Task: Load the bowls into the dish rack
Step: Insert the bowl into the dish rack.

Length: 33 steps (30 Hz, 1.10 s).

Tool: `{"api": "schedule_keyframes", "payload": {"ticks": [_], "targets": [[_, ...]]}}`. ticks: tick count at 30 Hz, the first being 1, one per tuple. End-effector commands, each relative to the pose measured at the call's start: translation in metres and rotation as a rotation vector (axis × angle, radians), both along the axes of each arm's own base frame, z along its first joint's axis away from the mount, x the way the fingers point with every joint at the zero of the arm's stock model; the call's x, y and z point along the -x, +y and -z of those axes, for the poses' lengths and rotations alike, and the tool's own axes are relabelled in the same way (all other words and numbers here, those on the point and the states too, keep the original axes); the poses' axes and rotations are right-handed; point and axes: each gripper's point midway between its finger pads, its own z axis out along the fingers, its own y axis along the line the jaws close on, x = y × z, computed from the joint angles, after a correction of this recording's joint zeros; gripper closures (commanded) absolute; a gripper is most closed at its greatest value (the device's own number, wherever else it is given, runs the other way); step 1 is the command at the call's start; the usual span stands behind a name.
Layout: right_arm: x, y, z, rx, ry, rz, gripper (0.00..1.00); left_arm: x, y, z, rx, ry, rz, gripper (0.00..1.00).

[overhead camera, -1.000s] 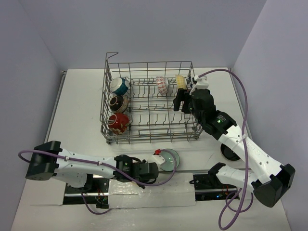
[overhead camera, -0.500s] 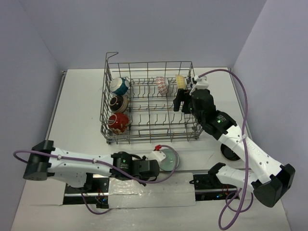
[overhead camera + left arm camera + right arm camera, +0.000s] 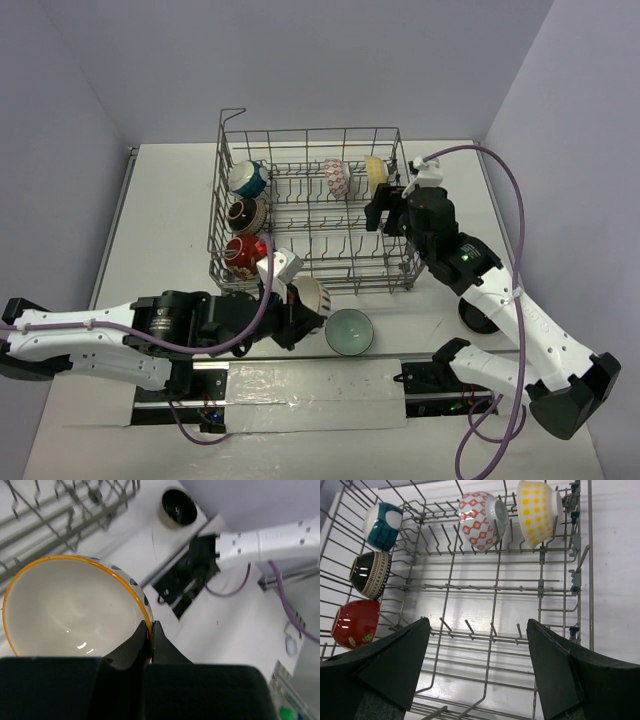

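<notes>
The white table (image 3: 170, 220) is being occupied across its far middle by the dish rack (image 3: 312, 146), which is standing level with its grid sides upright. The right gripper (image 3: 477, 625) is being held above the right part of the rack, its jaws spread wide and grasping nothing. The left gripper (image 3: 148, 632) is being held just in front of the rack's near wall. Its jaws are clenched on the rim of an orange-rimmed white bowl (image 3: 70, 605), which is being carried tilted.

Five bowls are being propped on edge among the tines:
- Down the left side: a teal-and-white bowl (image 3: 247, 178), a black bowl (image 3: 246, 212) and a red bowl (image 3: 246, 254).
- Along the far row: a red-patterned bowl (image 3: 335, 177) and a yellow-dotted bowl (image 3: 375, 169).

A pale green bowl (image 3: 349, 331) is being supported upright by the table, just beside the carried bowl. A dark-lined bowl (image 3: 178, 507) is being supported by the table at the right, partly hidden behind the right arm in the top view.
</notes>
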Motion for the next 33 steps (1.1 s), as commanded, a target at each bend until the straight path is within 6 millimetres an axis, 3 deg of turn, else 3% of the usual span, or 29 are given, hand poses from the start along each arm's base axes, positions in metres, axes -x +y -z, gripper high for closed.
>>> {"api": "schedule_keyframes", "payload": {"ticks": [1, 2, 4, 6, 7, 9, 10, 11, 12, 13, 15, 16, 22, 24, 25, 27, 28, 33], "targets": [[0.003, -0.012, -0.037, -0.068, -0.088, 0.043, 0.14, -0.034, 0.001, -0.059, 0.195, -0.122, -0.162, 1.0], [0.006, -0.013, -0.041, -0.075, -0.101, 0.041, 0.14, -0.042, 0.0, -0.072, 0.23, -0.167, -0.18, 1.0], [0.009, -0.015, -0.044, -0.089, -0.111, 0.043, 0.14, -0.066, 0.003, -0.083, 0.263, -0.216, -0.239, 1.0], [0.012, -0.016, -0.049, -0.097, -0.123, 0.038, 0.14, -0.078, -0.003, -0.094, 0.33, -0.237, -0.212, 1.0], [0.013, -0.017, -0.05, -0.104, -0.125, 0.041, 0.14, -0.102, 0.002, -0.096, 0.347, -0.249, -0.26, 1.0], [0.015, -0.019, -0.053, -0.108, -0.13, 0.042, 0.14, -0.111, -0.007, -0.096, 0.405, -0.245, -0.207, 1.0], [0.017, -0.02, -0.056, -0.115, -0.136, 0.048, 0.14, -0.132, -0.004, -0.092, 0.402, -0.248, -0.245, 1.0], [0.018, -0.023, -0.059, -0.119, -0.146, 0.054, 0.14, -0.138, -0.008, -0.09, 0.411, -0.248, -0.234, 1.0], [0.019, -0.024, -0.06, -0.122, -0.149, 0.06, 0.14, -0.14, -0.014, -0.098, 0.454, -0.255, -0.186, 1.0], [0.019, -0.025, -0.061, -0.128, -0.154, 0.066, 0.14, -0.16, -0.013, -0.092, 0.456, -0.253, -0.21, 1.0], [0.021, -0.029, -0.064, -0.135, -0.167, 0.078, 0.14, -0.162, -0.02, -0.101, 0.581, -0.228, -0.114, 1.0], [0.022, -0.03, -0.065, -0.137, -0.172, 0.081, 0.15, -0.18, -0.018, -0.095, 0.615, -0.189, -0.129, 1.0], [0.024, -0.036, -0.063, -0.138, -0.168, 0.109, 0.15, -0.202, -0.05, -0.083, 0.778, -0.087, 0.045, 1.0], [0.025, -0.038, -0.063, -0.138, -0.17, 0.119, 0.14, -0.208, -0.056, -0.077, 0.81, -0.064, 0.061, 1.0], [0.026, -0.039, -0.063, -0.142, -0.173, 0.119, 0.14, -0.216, -0.065, -0.064, 0.8, -0.033, 0.055, 1.0], [0.027, -0.039, -0.061, -0.14, -0.169, 0.119, 0.14, -0.221, -0.072, -0.068, 0.827, -0.026, 0.07, 1.0], [0.027, -0.039, -0.058, -0.136, -0.161, 0.12, 0.14, -0.225, -0.078, -0.058, 0.826, 0.008, 0.071, 1.0], [0.025, -0.038, -0.052, -0.129, -0.147, 0.123, 0.13, -0.238, -0.09, -0.055, 0.864, 0.027, 0.079, 1.0]]}}
